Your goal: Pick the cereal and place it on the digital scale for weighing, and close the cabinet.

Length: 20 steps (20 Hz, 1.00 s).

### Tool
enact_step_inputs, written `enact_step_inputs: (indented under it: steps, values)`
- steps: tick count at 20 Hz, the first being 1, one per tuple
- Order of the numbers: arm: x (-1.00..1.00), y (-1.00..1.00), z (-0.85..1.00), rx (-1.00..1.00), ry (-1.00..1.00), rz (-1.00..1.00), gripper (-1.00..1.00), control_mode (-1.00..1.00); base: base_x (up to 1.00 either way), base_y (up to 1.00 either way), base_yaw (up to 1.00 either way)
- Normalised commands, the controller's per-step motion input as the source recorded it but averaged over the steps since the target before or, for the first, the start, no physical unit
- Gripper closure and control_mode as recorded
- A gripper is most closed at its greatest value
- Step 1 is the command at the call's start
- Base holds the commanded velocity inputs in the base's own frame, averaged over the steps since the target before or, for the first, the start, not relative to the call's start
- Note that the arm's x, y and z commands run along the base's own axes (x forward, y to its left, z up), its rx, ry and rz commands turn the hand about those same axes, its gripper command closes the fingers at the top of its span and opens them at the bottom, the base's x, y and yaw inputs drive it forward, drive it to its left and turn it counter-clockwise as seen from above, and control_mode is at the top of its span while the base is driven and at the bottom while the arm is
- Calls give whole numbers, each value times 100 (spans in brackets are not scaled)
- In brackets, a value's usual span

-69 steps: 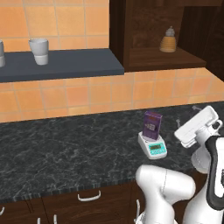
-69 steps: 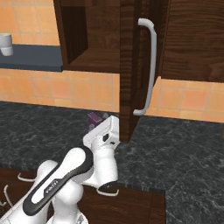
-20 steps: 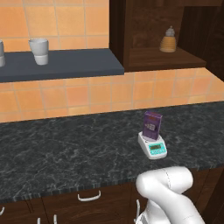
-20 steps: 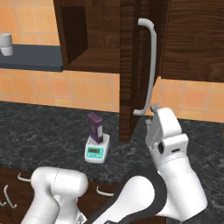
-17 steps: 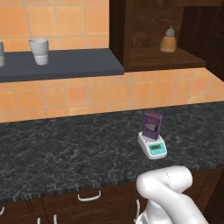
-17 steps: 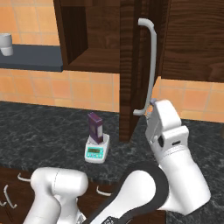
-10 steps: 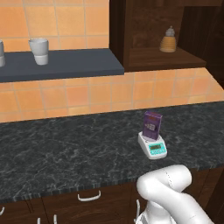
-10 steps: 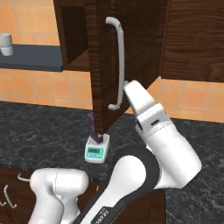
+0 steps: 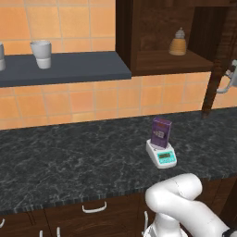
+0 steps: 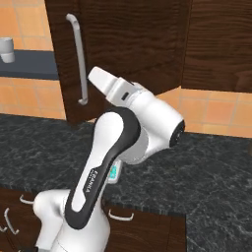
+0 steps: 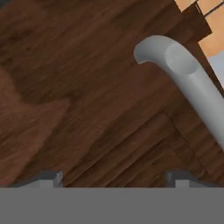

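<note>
Dark-brown cabinet (image 10: pixel 128 44) door part-swung, far right above the bench; cereal (image 9: pixel 161 133) upright on digital scale (image 9: pixel 161 155); tool (image 11: pixel 113 177) spread wide against the wood, gripping nothing; door looks stiff, heavy; push near silver handle (image 11: pixel 183 74).

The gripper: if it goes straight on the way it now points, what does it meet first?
Most likely the wooden face of the cabinet door, which lies right ahead of the gripper; the silver handle sits off to one side.

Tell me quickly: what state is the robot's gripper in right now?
Gripper: open, holding nothing; its fingertips are spread wide against the cabinet door, beside the handle.
</note>
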Motion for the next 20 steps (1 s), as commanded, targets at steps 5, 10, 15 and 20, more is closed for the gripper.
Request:
enact_step_inputs:
  steps: [5,10,15,20]
  values:
    - [100,90,0,-1,0,-6,-100,-100,0,0,0]
    - [81,51,0,3,-6,-2,-100,-100,0,0,0]
    - [80,17,0,-5,0,-2,-100,-100,0,0,0]
    - [94,25,0,-12,0,-12,-100,-100,0,0,0]
